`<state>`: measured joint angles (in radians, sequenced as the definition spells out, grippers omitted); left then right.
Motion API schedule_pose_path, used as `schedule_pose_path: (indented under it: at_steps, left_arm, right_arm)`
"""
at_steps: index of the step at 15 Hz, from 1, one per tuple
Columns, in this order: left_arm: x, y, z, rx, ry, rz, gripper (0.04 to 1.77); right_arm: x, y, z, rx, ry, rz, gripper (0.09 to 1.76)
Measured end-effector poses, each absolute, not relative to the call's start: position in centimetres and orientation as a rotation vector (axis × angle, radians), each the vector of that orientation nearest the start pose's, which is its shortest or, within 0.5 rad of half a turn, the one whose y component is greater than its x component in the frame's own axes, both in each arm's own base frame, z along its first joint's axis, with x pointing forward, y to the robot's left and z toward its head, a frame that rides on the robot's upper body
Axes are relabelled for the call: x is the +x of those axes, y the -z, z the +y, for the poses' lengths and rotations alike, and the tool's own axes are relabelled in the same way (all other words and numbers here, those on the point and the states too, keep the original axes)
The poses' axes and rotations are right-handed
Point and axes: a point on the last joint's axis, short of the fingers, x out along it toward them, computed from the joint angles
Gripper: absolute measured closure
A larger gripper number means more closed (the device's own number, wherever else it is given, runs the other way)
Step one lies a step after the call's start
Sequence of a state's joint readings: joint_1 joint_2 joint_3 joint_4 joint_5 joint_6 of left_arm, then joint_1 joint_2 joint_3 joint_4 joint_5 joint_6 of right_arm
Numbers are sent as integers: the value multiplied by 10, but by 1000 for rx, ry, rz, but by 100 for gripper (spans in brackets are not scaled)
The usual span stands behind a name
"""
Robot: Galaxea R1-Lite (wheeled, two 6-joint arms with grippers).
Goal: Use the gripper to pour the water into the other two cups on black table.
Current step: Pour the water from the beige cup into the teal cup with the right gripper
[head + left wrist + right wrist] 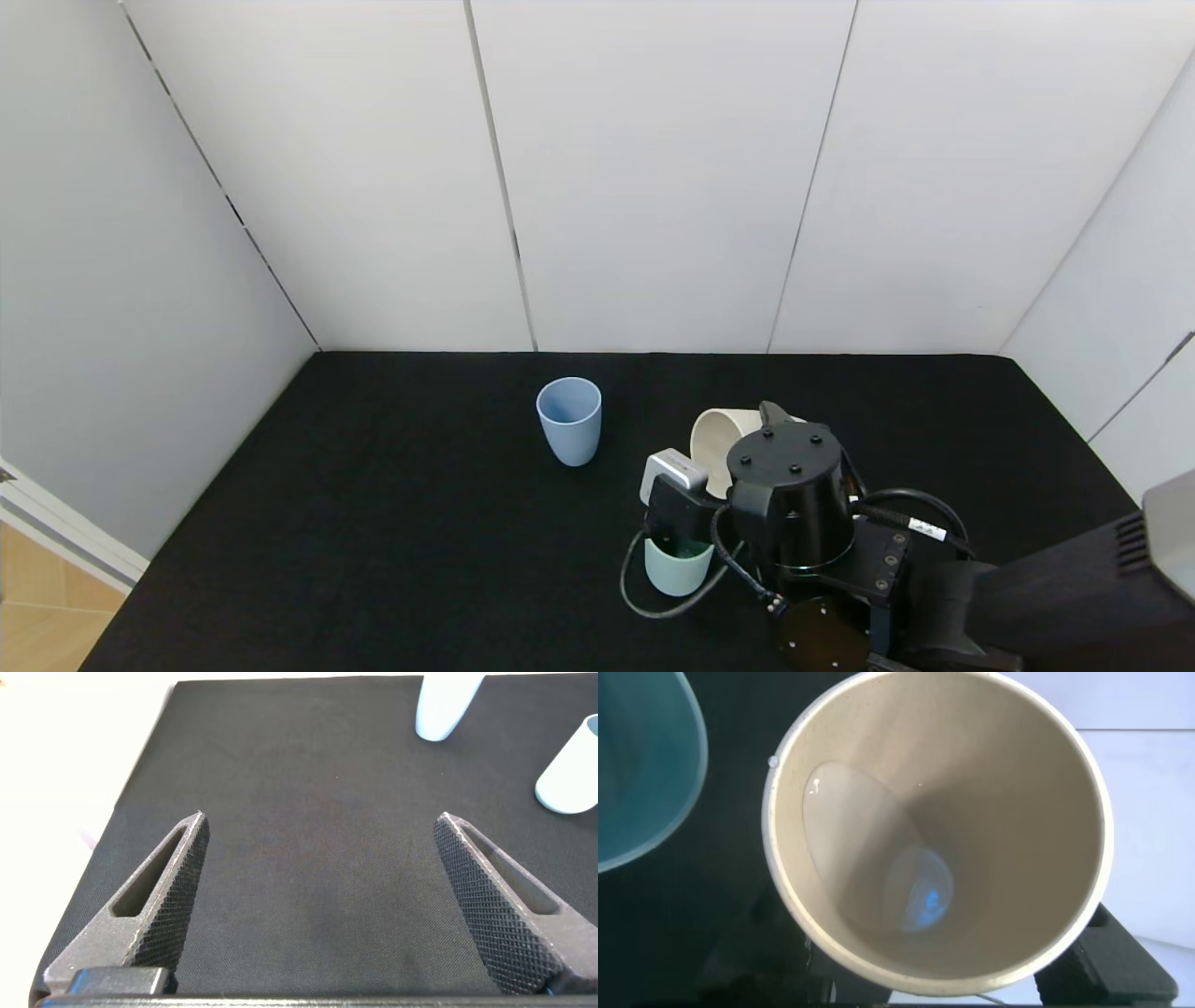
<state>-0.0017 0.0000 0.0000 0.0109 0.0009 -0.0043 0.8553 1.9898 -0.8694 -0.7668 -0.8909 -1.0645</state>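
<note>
The right gripper (747, 425) is low in the head view, closest to us, on a fat black wrist with a small grey box (670, 469) and black cables (667, 607). It is clamped on the cream cup (717, 443). The cup is tipped over on its side, with its open mouth facing toward the robot's left. In the right wrist view the cream cup (934, 831) fills most of the picture. A little pool of water (854, 835) sits against its inner wall near the rim.

The green cup (679, 563) stands upright on the black table (392, 523), just under the grey box and partly hidden by it. Its teal inside (640, 765) shows right beside the cream cup's rim in the right wrist view.

The blue cup (569, 420) stands upright by itself, farther back and to the robot's left, apart from the other two cups.

The left gripper (322, 891) hangs over bare table with its two fingers (168, 896) wide apart and nothing between them. Two cups show far off at the top of its view.
</note>
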Motion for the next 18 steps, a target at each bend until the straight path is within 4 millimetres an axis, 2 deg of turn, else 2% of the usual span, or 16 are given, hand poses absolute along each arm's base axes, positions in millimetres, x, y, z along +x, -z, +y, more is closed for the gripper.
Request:
schedule_pose_path:
  at_steps: [7, 18]
  left_arm:
    - [-23, -74, 0, -4, 0, 11, 9]
    - [-23, -74, 0, -4, 0, 11, 9]
  right_arm:
    - [237, -128, 257, -1389, -70, 194, 58]
    - [233, -119, 264, -1490, -81, 202, 58]
